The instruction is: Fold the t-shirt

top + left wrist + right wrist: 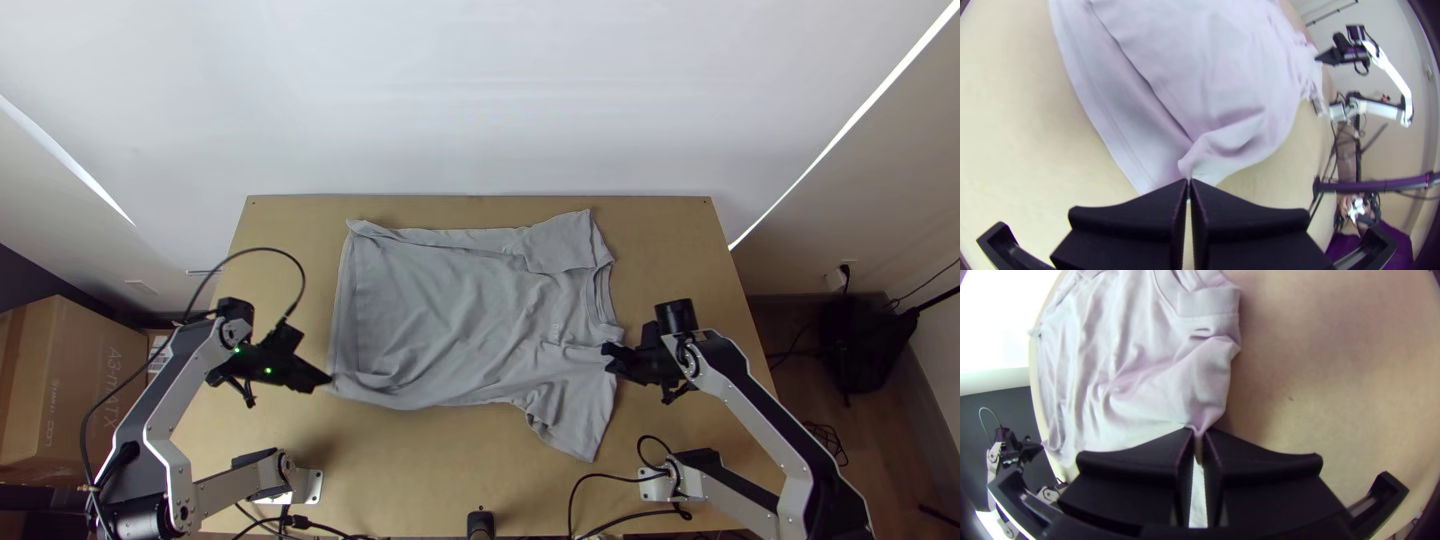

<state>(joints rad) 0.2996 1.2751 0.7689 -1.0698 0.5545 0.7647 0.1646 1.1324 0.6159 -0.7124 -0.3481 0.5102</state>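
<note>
Top view, t-shirt: here it is, the grey t-shirt (450, 310), spread across the middle of the table (270, 430), hem toward the left edge, collar (603, 295) toward the right edge.
Top view, far sleeve: this sleeve (565, 245) lies turned in over the body, with a folded strip running along the side by the table's far edge.
Top view, near sleeve: this one (578, 420) sticks out toward the near edge, creased where it meets the body.
Top view, left gripper: the left gripper (329, 380) is right at the hem corner nearest the table's near left corner.
Top view, right gripper: and the right gripper (607, 358) is at the shoulder, between collar and near sleeve.
Left wrist view, grip: the left gripper (1189, 182) has its wide black fingers nearly together, pinching the hem corner; the cloth bunches up just beside the tips, and a dark crease runs along near the hem.
Right wrist view, grip: the right gripper (1200, 432) is nearly closed too, a pinch of shoulder cloth caught at its tips, pale cloth visible between the fingers, wrinkles spreading over the body from there.
</note>
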